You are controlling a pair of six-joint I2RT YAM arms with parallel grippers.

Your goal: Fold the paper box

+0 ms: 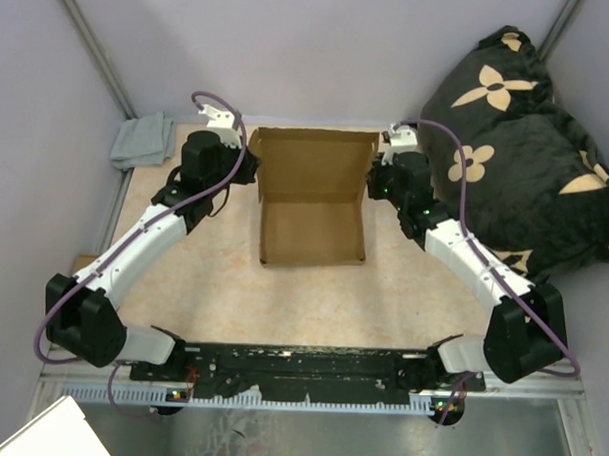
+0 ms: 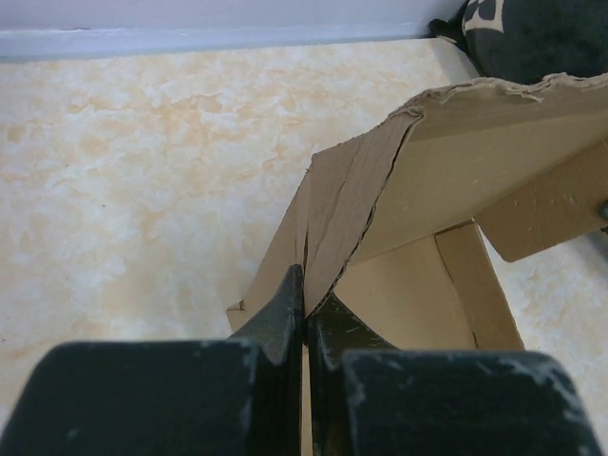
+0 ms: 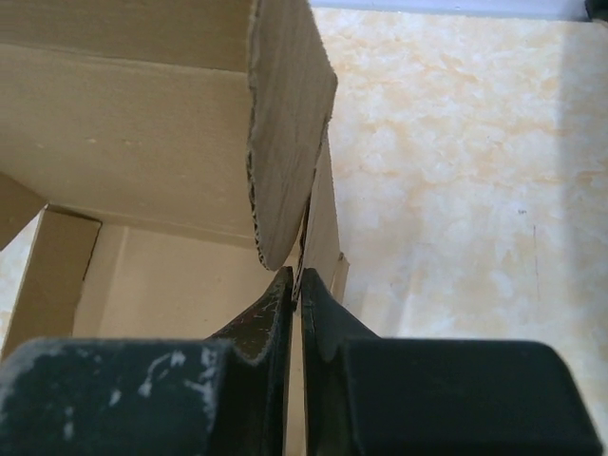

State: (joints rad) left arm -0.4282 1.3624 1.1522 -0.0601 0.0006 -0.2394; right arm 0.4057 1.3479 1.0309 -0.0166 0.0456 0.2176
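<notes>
The paper box [image 1: 313, 203] is plain brown cardboard, open on top, standing in the middle of the table with its lid panel raised at the far side. My left gripper [image 1: 249, 169] is shut on the lid's left side flap; in the left wrist view [image 2: 307, 296] the flap [image 2: 351, 204] runs between the closed fingers. My right gripper [image 1: 372, 180] is shut on the lid's right side flap; in the right wrist view [image 3: 295, 285] the flap [image 3: 285, 123] rises from the fingers.
A grey cloth [image 1: 142, 140] lies at the far left corner. A black cushion with tan flowers [image 1: 528, 136] fills the right side next to the right arm. Grey walls close the back and the sides. The tabletop [image 1: 312, 298] is beige marbled.
</notes>
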